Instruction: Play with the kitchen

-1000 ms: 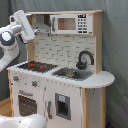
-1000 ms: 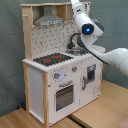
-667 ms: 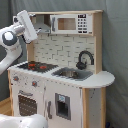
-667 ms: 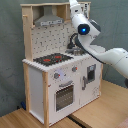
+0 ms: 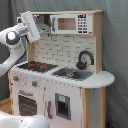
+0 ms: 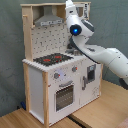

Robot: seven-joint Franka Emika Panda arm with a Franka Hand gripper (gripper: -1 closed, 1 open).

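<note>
Since the earlier frames the arm [image 5: 14, 42] has swung a little sideways: in the first exterior view its white end link now sits at the upper left of the frame, tilted against the hood's side, where a second ago it hung slightly further left. In the second exterior view the wrist with its blue light [image 6: 76, 30] has likewise shifted left toward the upper centre, in front of the top shelf. Nothing on the kitchen has shifted.

The jaws are spread.

One kitchen fills the middle of each frame. Nearest, low on its front: one oven door [image 6: 64, 96] and a smaller door [image 5: 62, 106] beside it. Above them on the surface, one black-red stovetop [image 5: 34, 65], one sink [image 5: 71, 74], one black faucet [image 5: 85, 58]. Furthest up, one grey hood [image 6: 49, 20] and one microwave [image 5: 72, 24].
</note>
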